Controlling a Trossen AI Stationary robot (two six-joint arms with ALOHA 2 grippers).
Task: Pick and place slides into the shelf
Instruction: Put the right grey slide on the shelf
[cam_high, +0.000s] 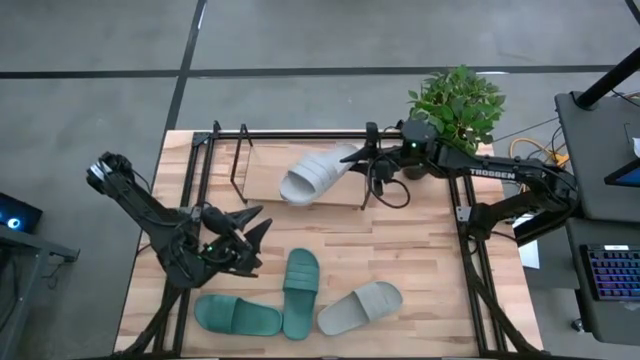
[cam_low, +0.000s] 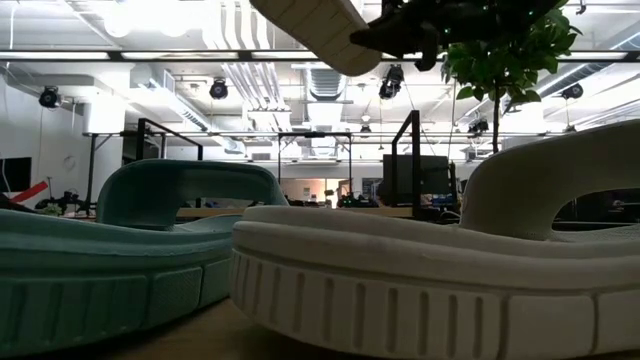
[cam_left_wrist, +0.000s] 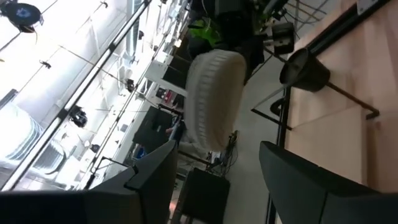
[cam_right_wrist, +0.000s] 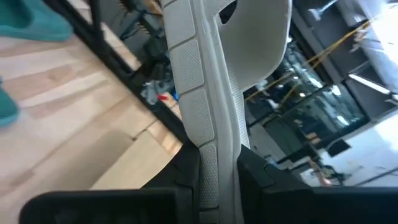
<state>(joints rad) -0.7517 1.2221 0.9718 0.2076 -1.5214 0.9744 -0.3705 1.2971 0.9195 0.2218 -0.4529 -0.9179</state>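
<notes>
A: How many slides are in view, and where?

B: Four. From overhead, one light grey slide (cam_high: 315, 172) is held over the shelf (cam_high: 262, 178), at about twelve o'clock on the worktop (cam_high: 420, 260). Three lie on the bare wood near six o'clock: a dark teal slide (cam_high: 237, 316) lying crosswise, a second teal slide (cam_high: 301, 291) lying lengthwise just beside it, and a second grey slide (cam_high: 360, 307) angled to its right.

A: So two grey and two teal. What holds the raised one?

B: The right pincer (cam_high: 366, 157), reaching in from two o'clock. Its wrist camera shows both fingers clamped on the pale sole edge, so it is grasping that grey slide.

A: And the other arm?

B: The left pincer (cam_high: 250, 226) sits around eight o'clock, above the teal pair. Its fingers (cam_left_wrist: 311, 186) are spread apart and hold nothing.

A: Anything else on the worktop?

B: One potted plant (cam_high: 458, 104) at one o'clock, behind the right arm.

A: What does the level camera show?

B: One teal slide (cam_low: 120, 250) and one grey slide (cam_low: 440, 280) close up, with the lifted grey slide overhead.
</notes>
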